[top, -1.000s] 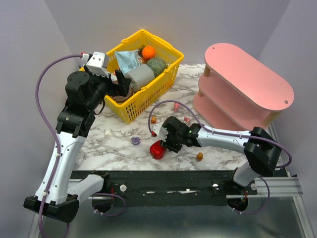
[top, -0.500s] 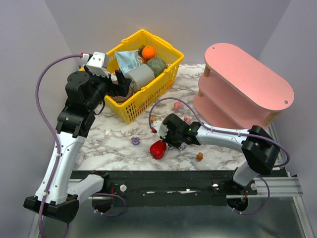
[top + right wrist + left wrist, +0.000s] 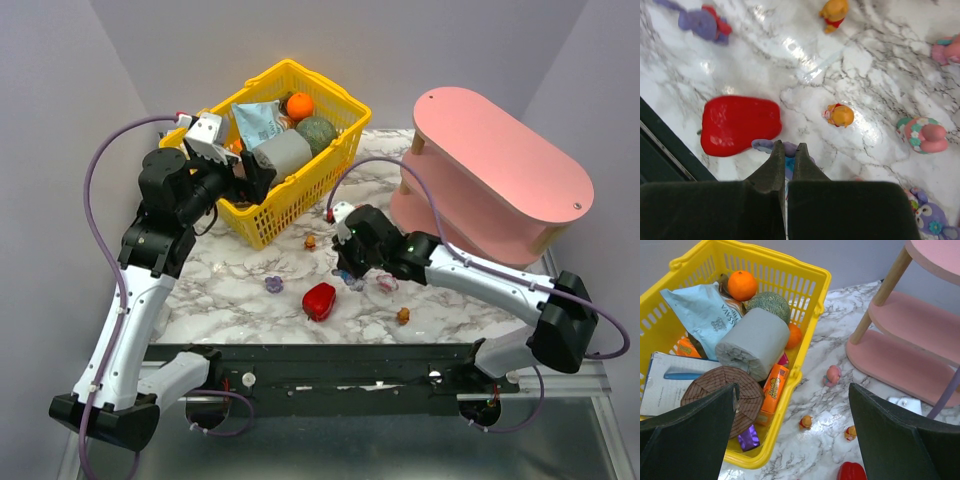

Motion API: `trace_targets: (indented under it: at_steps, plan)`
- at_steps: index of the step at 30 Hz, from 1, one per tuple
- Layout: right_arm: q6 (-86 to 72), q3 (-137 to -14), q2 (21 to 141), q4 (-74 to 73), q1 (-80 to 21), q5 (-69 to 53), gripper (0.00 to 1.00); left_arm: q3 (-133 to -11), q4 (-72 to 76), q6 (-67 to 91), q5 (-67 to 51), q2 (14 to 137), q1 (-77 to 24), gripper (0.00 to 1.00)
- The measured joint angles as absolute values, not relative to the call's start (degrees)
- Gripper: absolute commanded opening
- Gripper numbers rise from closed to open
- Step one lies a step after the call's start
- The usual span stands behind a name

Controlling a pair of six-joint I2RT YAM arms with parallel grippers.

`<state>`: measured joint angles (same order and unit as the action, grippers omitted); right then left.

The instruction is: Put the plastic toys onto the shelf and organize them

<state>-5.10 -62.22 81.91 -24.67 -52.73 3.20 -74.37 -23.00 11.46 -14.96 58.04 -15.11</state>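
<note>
While the left gripper (image 3: 252,178) hangs with its jaws spread wide over the near left part of the yellow plastic mesh basket (image 3: 262,230) of groceries, the right gripper (image 3: 788,146) is closed over the middle of the white marble table (image 3: 225,275). Its fingertips pinch a small lilac-and-blue plastic toy (image 3: 761,145), which peeks out on either side of them. The glossy red plastic pepper (image 3: 319,300) lies just near and left of that gripper.

The other small plastic toys are scattered on the marble around it. A purple figurine with a red part (image 3: 273,284) lies left of the pepper, an orange figurine (image 3: 310,241) sits farther back, and an orange-brown figurine (image 3: 403,316) lies near and right. A yellow-orange figurine (image 3: 839,115) and a pink figurine with teal flowers (image 3: 922,135) lie close by the fingertips.

The pink three-tier shelf with oval boards and wooden posts (image 3: 500,165) stands at the far right, apart from them all.
</note>
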Motion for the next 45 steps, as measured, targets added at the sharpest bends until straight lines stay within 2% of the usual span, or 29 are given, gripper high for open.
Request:
trace_targets:
  at_steps: [9,18,24,33,42,44,45]
  plan:
    - [-27.75,-76.09,76.29,-34.68,-43.77,12.25,0.01,-66.85,-15.05,18.50,-27.18,56.69,-17.72,0.99]
    - [-35.70,-87.96,72.66,-37.50,-42.26,17.21,0.01,-60.34,-3.51,24.84,-29.21,62.02,-35.27,0.99]
    - [-36.82,-88.27,71.11,-38.00,-42.24,17.19,0.01,-60.31,0.64,26.41,-26.55,67.48,-38.00,0.99]
    - [-33.80,-86.83,68.71,-38.76,-42.24,16.64,0.01,-60.31,1.15,25.85,-23.18,65.52,-38.28,0.99]
    - [-28.45,-83.53,64.73,-36.93,-42.24,11.03,0.01,-60.66,5.87,28.49,-24.08,67.40,-38.28,0.99]
    - [-27.86,-83.09,64.60,-36.27,-42.24,9.69,0.01,-61.10,6.52,29.10,-24.77,68.51,-38.28,0.95]
    - [-27.53,-82.89,64.58,-35.97,-42.24,9.08,0.01,-61.34,6.92,29.52,-25.34,69.08,-38.28,0.86]
